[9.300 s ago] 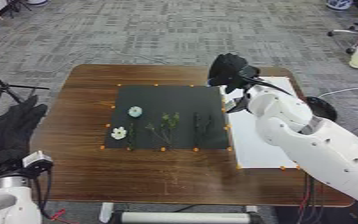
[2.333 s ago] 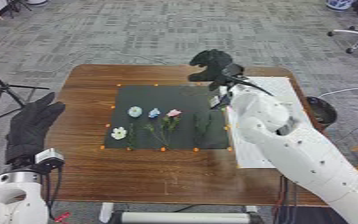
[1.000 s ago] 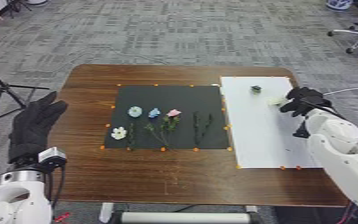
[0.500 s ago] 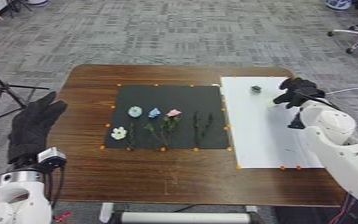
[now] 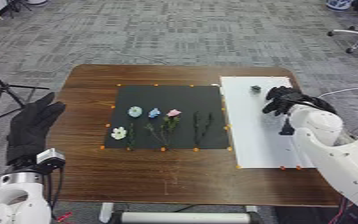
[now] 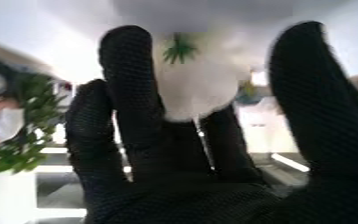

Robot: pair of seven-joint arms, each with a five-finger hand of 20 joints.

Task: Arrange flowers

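"Four flowers on the black sheet [image 5: 182,92]?"

"Yes: the white flower [image 5: 119,133] at the near left, the pale turquoise one [image 5: 135,111] farther off, then the blue one [image 5: 154,114] and the pink one [image 5: 174,113] to its right."

"And the greenery?"

"Leafy stems [image 5: 163,131] lie below the blue and pink ones, and darker sprigs [image 5: 203,129] side by side toward the sheet's right edge."

"Where's the right hand [image 5: 286,102]?"

"Over the far right part of the white sheet [image 5: 257,145], near a small dark green piece [image 5: 256,89]. In the right wrist view its fingers stand up, extended, with the thumb well apart. A blurred pale thing [image 6: 198,87] with a green tuft [image 6: 180,50] shows between them; whether they touch it, I can't tell."

"The left hand [image 5: 31,126]?"

"Left of the table [image 5: 131,175], fingers straight and pointing away."
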